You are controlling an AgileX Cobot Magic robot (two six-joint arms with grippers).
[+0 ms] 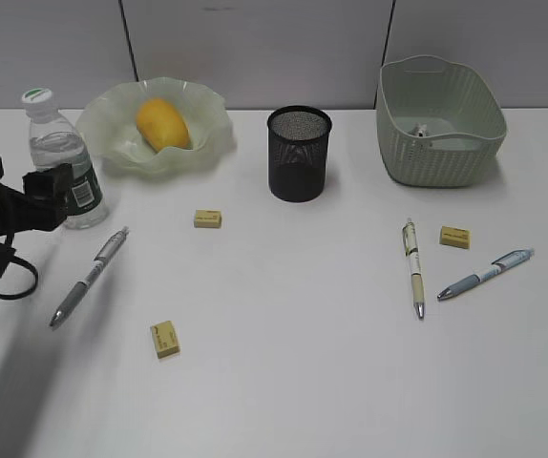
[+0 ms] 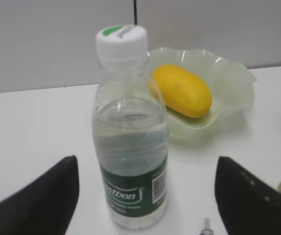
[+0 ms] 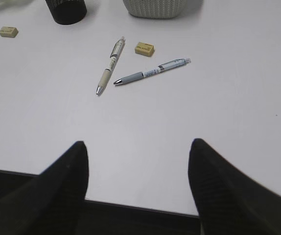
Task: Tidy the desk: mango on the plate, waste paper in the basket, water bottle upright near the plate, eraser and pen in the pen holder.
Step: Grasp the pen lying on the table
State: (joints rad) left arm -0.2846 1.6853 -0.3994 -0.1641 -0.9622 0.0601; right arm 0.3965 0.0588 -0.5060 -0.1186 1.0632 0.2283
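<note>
- White table (image 1: 312, 382) under a grey panelled wall carries everything; places below are given from the black mesh pen holder (image 1: 299, 153), which stands upright near the back, about mid-width.
- Far left of the pen holder, the left end effector (image 1: 56, 196) sits at the water bottle (image 1: 62, 157); in the left wrist view its dark fingers (image 2: 42, 198) stand spread wide on either side of the bottle without touching it, so it is released.
- The bottle stands upright, white cap on, just beside the plate (image 1: 112, 124).
- Left of the pen holder at the back, the wavy green plate holds the yellow mango (image 1: 162, 124).
- Forward and left of the pen holder lies a silver pen (image 1: 90, 276), with one yellow eraser (image 1: 165, 339) further forward and another eraser (image 1: 207, 218) just front-left of the holder.
- Right and forward of the pen holder lie a cream pen (image 1: 412, 267), a third eraser (image 1: 454, 237) and a blue-grey pen (image 1: 485, 274), close together but apart.
- Right of the pen holder at the back stands the green basket (image 1: 441, 153), with something small and pale inside that is too small to identify.
- The right end effector (image 3: 138, 183) shows only in its wrist view, hanging over the table's front edge, fingers parted and holding nothing.
</note>
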